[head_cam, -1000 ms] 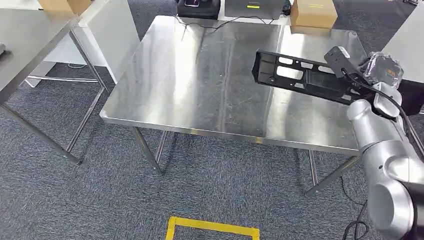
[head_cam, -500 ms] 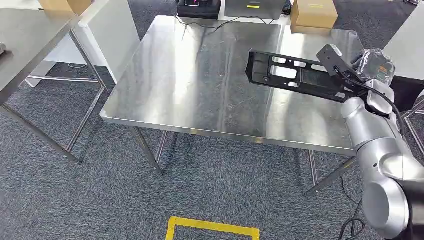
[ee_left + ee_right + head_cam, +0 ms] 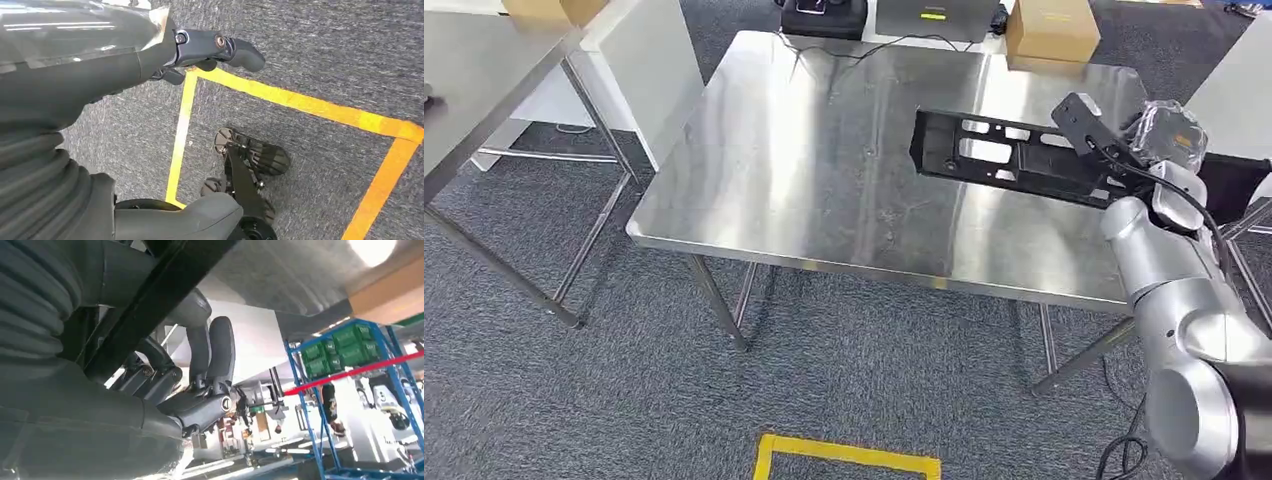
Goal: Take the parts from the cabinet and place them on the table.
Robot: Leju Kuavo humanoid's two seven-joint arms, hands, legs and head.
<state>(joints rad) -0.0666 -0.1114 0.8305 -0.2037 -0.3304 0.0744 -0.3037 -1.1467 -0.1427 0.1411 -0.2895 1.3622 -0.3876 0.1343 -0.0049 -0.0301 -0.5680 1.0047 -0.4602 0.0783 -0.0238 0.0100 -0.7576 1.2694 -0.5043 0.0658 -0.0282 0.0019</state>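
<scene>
One long black part (image 3: 1009, 155) held over desk (image 3: 824, 170), right of frame.
Right hand (image 3: 1164, 140) fingers (image 3: 220, 352) wrapped on one end; cantilevered load could twist or slip. Left hand (image 3: 210, 47) empty, fingers extended.

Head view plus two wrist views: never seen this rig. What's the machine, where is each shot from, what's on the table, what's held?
It is a humanoid robot with two silver arms, each ending in a many-fingered hand. The head view looks forward and down from high on its body. There the right arm reaches over a steel table and the right hand holds a long black part above the tabletop; I cannot tell whether the part touches it.

The right wrist view sits just behind that hand and is turned: the part shows as a dark bar crossing it, with the fingers curled beside it.

The left wrist view looks down at carpet and yellow floor tape; the left hand hangs there and holds nothing.

A cardboard box stands at the table's far edge.
</scene>
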